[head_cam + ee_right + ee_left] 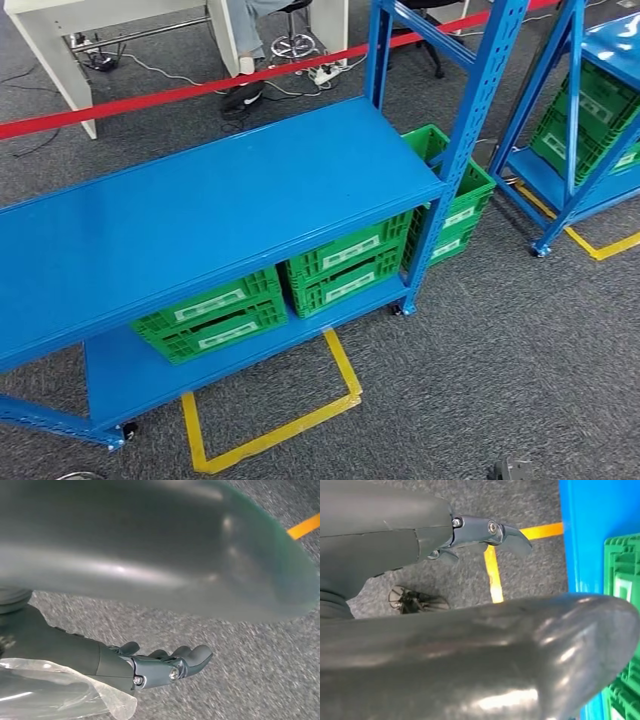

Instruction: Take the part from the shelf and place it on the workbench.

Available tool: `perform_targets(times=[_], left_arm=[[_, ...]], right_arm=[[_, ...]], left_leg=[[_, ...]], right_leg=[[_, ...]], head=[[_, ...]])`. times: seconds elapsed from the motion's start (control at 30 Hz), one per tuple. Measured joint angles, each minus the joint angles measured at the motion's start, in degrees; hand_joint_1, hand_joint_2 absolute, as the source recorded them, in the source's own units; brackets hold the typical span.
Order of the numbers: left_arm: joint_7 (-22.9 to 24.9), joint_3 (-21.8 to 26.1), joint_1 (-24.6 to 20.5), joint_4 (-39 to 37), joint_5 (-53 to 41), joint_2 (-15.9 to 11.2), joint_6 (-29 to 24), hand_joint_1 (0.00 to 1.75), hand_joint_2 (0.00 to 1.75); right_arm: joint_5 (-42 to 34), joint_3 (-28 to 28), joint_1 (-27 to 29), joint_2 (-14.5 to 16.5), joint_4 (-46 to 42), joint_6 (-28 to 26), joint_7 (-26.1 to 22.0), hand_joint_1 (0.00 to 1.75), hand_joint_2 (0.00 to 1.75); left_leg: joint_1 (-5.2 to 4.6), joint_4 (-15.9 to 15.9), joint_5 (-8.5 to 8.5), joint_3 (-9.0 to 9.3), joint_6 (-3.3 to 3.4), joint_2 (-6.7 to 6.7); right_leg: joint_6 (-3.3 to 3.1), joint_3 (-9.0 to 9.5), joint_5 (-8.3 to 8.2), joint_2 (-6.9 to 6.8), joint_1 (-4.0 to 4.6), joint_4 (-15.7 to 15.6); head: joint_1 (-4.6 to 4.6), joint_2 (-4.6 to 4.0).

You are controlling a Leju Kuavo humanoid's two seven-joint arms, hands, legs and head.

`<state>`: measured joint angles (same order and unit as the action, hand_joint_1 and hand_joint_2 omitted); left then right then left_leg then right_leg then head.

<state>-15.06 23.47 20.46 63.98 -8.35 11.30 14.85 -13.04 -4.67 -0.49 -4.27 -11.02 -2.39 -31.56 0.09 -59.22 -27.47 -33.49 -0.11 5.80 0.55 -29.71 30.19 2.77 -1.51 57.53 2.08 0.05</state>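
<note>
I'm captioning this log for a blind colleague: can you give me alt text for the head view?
A low blue metal shelf with a bare top stands on grey carpet, with green plastic crates on its lower level. Yellow floor tape marks the carpet in front of it, a red barrier tape runs behind, and a second blue rack holds more crates.

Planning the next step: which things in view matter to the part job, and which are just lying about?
Job: blue shelf unit; clear plastic bag at the right hand, possibly the part; left hand.
Lying about: green crates; yellow floor tape; red barrier tape; white desk.
</note>
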Motion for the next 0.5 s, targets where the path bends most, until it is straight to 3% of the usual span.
perform_targets(times=[0.07,0.1,0.17,0.2,0.23,0.3,0.37,0.43,0.5], left_arm=[[0.15,-0.99,0.13,0.20,1.23,-0.44,-1.18,0.00,0.00],[0.37,-1.54,0.00,0.25,2.06,-0.70,-2.14,0.00,0.00],[1.25,-2.75,-0.31,0.21,3.62,-1.10,-4.37,0.00,0.00],[1.72,-3.28,-0.47,0.12,4.19,-1.29,-5.39,0.00,0.00],[2.05,-3.74,-0.70,-0.03,4.72,-1.44,-6.32,0.00,0.00],[2.13,-4.32,-1.14,-0.40,5.69,-1.79,-7.79,0.00,0.00],[1.92,-4.69,-1.40,-0.81,6.56,-2.05,-8.87,0.00,0.00],[1.62,-4.91,-1.46,-1.35,7.21,-2.10,-9.86,0.00,0.00],[1.31,-4.93,-1.46,-1.93,7.58,-2.00,-10.60,0.00,0.00]], right_arm=[[0.35,-0.10,0.10,-0.03,0.12,0.78,0.53,0.00,0.00],[0.75,-0.13,0.26,-0.07,0.21,1.68,1.29,0.00,0.00],[1.88,0.08,0.47,-0.25,0.41,4.30,4.10,0.00,0.00],[2.46,0.33,0.47,-0.41,0.48,5.86,5.79,0.00,0.00],[3.07,0.69,0.43,-0.59,0.53,7.50,7.35,0.00,0.00],[4.18,1.53,0.45,-0.90,0.63,10.69,9.63,0.00,0.00],[5.12,2.47,0.57,-1.18,0.86,13.73,11.11,0.00,0.00],[5.78,3.31,0.60,-1.45,1.72,16.31,11.50,0.00,0.00],[6.33,3.97,0.72,-1.56,3.46,17.84,10.65,0.00,0.00]], left_leg=[[-0.04,-5.79,-3.32,-2.59,-0.48,-3.38],[0.01,-9.70,-5.14,-4.37,-0.65,-4.44],[0.07,-14.50,-6.41,-6.53,-0.67,-5.22],[0.06,-13.84,-5.42,-6.11,-0.49,-5.36],[-0.01,-11.15,-3.64,-4.69,-0.15,-5.50],[-0.38,-3.63,-0.55,-0.64,1.14,-6.03],[-0.80,0.71,-0.12,1.65,2.11,-6.54],[-0.89,1.69,-0.45,2.05,2.36,-6.53],[-0.55,2.65,-0.06,2.64,2.51,-6.34]], right_leg=[[-0.60,0.06,0.01,-1.61,0.19,-0.06],[-0.81,0.07,0.09,-2.57,0.35,-0.05],[-1.04,0.14,0.27,-4.44,0.67,-0.04],[-1.08,0.22,0.35,-5.13,0.84,-0.04],[-1.07,0.35,0.43,-5.66,1.03,-0.05],[-0.92,0.44,0.65,-6.44,1.37,-0.09],[-0.50,0.18,0.87,-7.03,1.47,-0.14],[0.11,0.36,0.95,-7.35,1.44,-0.32],[0.67,0.35,1.81,-6.10,1.40,0.60]], head=[[-0.40,-0.01],[-0.53,-0.01],[-0.54,-0.01],[-0.54,-0.01],[-0.55,-0.01],[-0.48,-0.01],[-0.45,-0.01],[-0.49,-0.01],[-0.38,-0.01]])
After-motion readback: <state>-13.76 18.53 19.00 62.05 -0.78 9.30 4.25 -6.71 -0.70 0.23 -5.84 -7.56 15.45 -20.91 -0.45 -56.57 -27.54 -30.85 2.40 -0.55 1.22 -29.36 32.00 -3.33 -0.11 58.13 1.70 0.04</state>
